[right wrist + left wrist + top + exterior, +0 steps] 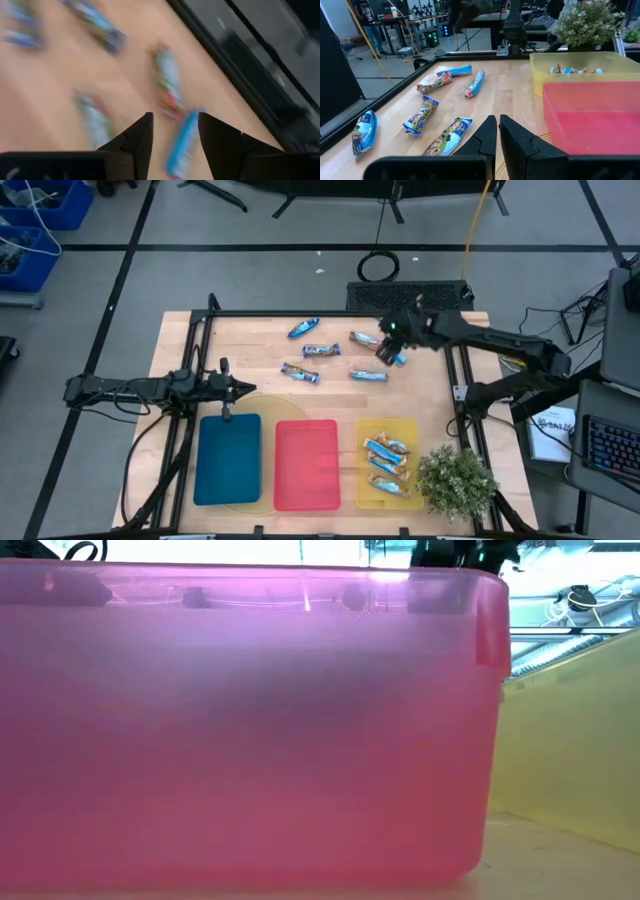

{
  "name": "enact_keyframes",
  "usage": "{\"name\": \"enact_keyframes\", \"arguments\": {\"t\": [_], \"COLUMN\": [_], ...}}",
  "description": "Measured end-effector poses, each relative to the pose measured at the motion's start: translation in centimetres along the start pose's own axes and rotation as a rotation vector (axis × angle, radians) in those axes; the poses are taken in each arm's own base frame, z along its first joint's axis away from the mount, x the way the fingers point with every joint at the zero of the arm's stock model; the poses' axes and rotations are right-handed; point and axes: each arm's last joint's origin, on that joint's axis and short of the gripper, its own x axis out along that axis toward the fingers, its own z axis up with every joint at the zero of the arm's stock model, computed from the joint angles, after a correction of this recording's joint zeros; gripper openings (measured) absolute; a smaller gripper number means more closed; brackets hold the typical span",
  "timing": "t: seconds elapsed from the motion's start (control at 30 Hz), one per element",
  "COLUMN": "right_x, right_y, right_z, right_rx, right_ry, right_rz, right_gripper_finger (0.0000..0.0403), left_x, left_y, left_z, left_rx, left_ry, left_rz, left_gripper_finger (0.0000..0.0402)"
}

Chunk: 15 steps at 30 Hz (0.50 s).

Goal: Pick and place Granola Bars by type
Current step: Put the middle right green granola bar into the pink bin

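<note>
Fingers of the right gripper (175, 135) apart over a blue bar (181, 142) near the bench's far right corner | left gripper (497, 137) fingers together, waiting by the left edge | six Granola Bars (318, 350) loose at the far side | four in the yellow tray (413, 428)
</note>
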Motion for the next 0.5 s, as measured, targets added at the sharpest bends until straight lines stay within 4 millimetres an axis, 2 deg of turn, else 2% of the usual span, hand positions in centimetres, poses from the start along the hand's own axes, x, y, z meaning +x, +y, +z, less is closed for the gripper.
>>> {"name": "enact_keyframes", "arguments": {"t": [0.07, 0.17, 0.5], "right_x": [1.2, 2.7, 6.9], "right_y": [-1.4, -2.3, -1.3], "right_z": [-0.3, -0.8, -1.1], "right_rx": [0.024, 0.042, 0.042], "right_ry": [0.091, 0.199, 0.357], "right_rz": [-0.019, -0.040, 0.019], "right_gripper_finger": [0.0152, 0.0149, 0.0159], "left_x": [0.0, 0.0, 0.0], "left_y": [0.0, 0.0, 0.0], "left_z": [0.0, 0.0, 0.0], "left_rx": [0.000, 0.000, 0.000], "left_ry": [-0.001, -0.001, -0.001], "left_rz": [0.001, 0.001, 0.000], "left_gripper_finger": [0.0031, 0.0031, 0.0031]}}
